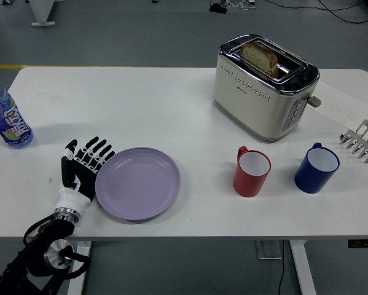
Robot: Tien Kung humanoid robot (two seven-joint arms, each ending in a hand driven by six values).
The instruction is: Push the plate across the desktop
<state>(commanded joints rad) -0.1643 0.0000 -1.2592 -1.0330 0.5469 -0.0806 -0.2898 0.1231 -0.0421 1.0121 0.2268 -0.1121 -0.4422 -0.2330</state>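
The robot's black left hand (83, 171), fingers spread flat and gripping nothing, presses against the left rim of a round lilac plate (138, 182) near the white table's (140, 104) front edge, mid-push; the next move likely calls for steady rightward pressure toward the red mug (252, 171).

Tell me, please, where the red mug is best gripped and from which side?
Grip the red mug around its body from the right or near side: it stands upright with its handle at the upper left, and the blue mug stands apart, probably leaving room.

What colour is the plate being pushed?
Pale lilac, plain with no pattern: the plate, seen in the head view.
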